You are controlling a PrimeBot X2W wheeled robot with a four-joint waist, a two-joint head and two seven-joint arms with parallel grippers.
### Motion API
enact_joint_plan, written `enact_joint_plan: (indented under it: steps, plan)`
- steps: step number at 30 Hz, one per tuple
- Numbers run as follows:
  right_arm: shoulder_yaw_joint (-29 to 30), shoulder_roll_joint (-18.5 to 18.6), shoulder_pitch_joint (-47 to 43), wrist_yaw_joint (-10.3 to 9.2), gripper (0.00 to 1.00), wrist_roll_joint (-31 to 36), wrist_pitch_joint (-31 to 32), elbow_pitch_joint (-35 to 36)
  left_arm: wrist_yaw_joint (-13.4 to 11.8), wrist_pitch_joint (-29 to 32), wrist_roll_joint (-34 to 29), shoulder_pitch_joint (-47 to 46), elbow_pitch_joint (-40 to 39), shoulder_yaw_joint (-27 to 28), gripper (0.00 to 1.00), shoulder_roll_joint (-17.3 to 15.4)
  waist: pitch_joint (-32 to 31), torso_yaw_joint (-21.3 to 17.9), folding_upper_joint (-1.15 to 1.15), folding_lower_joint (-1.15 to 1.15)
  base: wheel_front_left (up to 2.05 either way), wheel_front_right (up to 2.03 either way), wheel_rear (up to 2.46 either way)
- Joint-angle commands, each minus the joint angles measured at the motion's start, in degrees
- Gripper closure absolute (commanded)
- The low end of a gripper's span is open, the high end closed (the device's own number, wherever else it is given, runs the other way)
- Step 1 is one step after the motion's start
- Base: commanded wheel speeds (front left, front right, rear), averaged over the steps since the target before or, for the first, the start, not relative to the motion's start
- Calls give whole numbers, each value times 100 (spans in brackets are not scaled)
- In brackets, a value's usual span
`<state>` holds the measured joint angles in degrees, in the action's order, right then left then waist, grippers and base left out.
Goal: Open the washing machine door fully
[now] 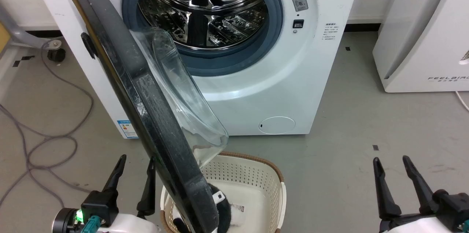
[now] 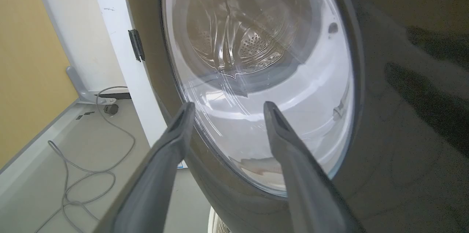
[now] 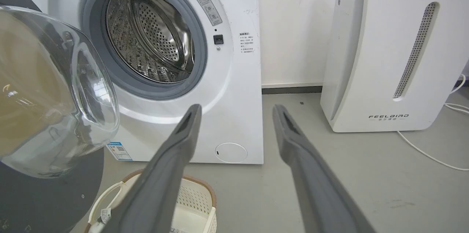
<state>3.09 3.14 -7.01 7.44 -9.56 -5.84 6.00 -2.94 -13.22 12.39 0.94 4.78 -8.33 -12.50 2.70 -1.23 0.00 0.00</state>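
The white washing machine (image 1: 256,86) stands ahead with its steel drum (image 1: 205,9) exposed inside the grey gasket. The washing machine door (image 1: 146,115), glossy black with a bulging glass bowl (image 1: 183,90), is hinged at the left and swung out toward me, seen nearly edge-on. My left gripper (image 1: 136,160) is open at the lower left, just left of the door's outer face; in the left wrist view the left gripper (image 2: 227,107) points at the door's window (image 2: 263,64). My right gripper (image 1: 391,161) is open at the lower right, apart from everything; the right gripper (image 3: 237,109) faces the machine (image 3: 234,79).
A cream perforated laundry basket (image 1: 256,178) with dark cloth inside sits on the floor under the door's lower edge. A white FEELBAIRD appliance (image 1: 421,42) stands to the right. Grey cables (image 1: 47,137) loop on the floor at the left. Open grey floor lies between machine and right gripper.
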Motion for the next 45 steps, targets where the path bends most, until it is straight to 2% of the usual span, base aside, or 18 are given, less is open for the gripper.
enact_joint_plan:
  steps: [1, 2, 11, 17, 27, 39, 45]
  plan:
    - [-33, -25, -52, 5, 0, -47, -35, -31, -32, -22, 35, -49, 22, 4, 60, -43, -6, -11, 0, 0, 0, 0, 0]
    - [-54, -25, -38, 5, 0, -59, -39, -47, -37, -16, 38, -41, 32, 2, 100, -49, -13, -16, 0, 0, 0, 0, 0]
    - [-82, -25, -60, 5, 0, -99, -10, -80, -51, 92, 106, 24, 23, -52, 100, -87, -77, 22, 0, 0, 0, 0, 0]
    - [-78, -25, -116, 5, 0, -123, 17, -70, -102, 222, 148, -2, -262, 25, 100, -188, -106, 28, 0, 0, 0, 0, 0]
    - [-36, -26, -185, 5, 0, -126, 59, -59, -233, 502, 127, -239, -1001, 412, 100, -650, -170, 70, 0, 0, 0, 0, 0]
    - [-6, -26, -217, 5, 0, -168, 113, -40, -556, 716, -43, -1017, -2339, 966, 100, -1104, -207, 72, 0, 0, 0, 0, 0]
    - [34, -26, -217, 5, 0, -188, 129, -50, -552, 811, -157, -1586, -2983, 853, 100, -1184, -201, 119, 0, 0, 0, 0, 0]
